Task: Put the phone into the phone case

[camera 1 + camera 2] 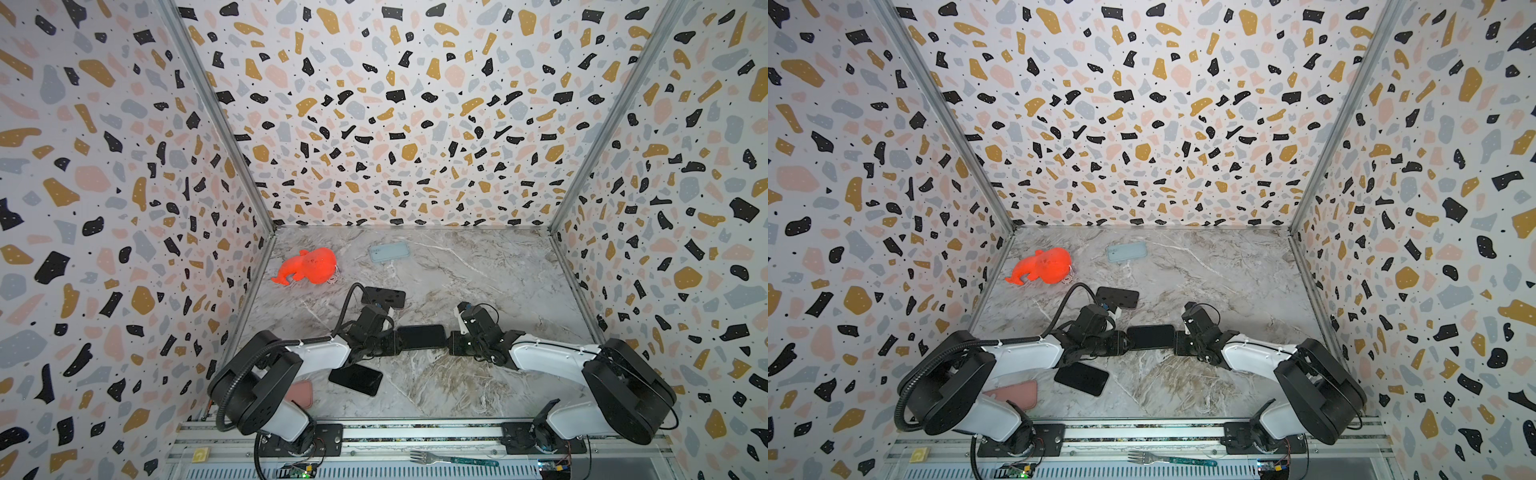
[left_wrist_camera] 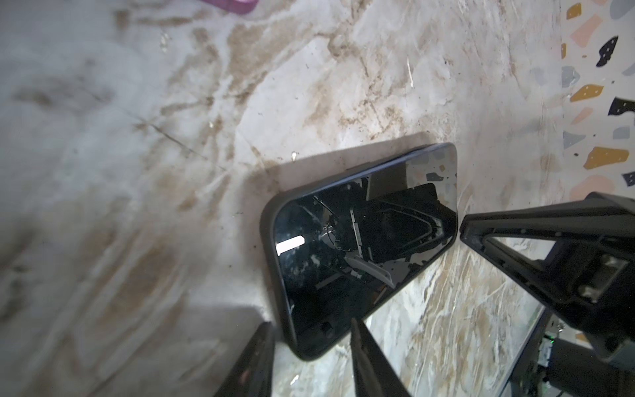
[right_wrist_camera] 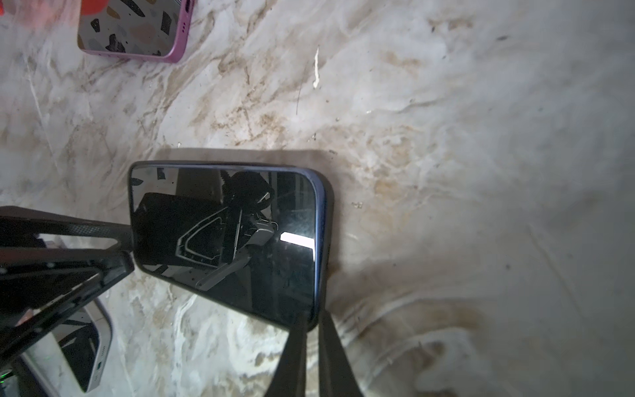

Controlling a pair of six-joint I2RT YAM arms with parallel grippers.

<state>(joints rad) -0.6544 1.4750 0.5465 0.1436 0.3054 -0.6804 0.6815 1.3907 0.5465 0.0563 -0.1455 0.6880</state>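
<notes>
A black phone [image 1: 422,336] lies screen up on the marble table, mid-front in both top views [image 1: 1151,336]. The dark blue phone case [image 3: 323,240] frames its edge, and its rim [image 2: 269,261] also shows in the left wrist view. My left gripper [image 2: 311,323] is open at the phone's left end, one corner lying loosely between its fingers. My right gripper [image 3: 312,314] is at the right end, its fingers pinched on the cased corner. The two grippers [image 1: 395,343] [image 1: 451,343] face each other across the phone.
A second black phone [image 1: 356,379] and a pink case [image 1: 1013,392] lie by the left arm. A phone in a pink-purple case [image 1: 383,297] lies behind the left gripper. Farther back are a light blue case [image 1: 389,252] and an orange toy [image 1: 309,266]. A fork [image 1: 453,459] rests on the front rail.
</notes>
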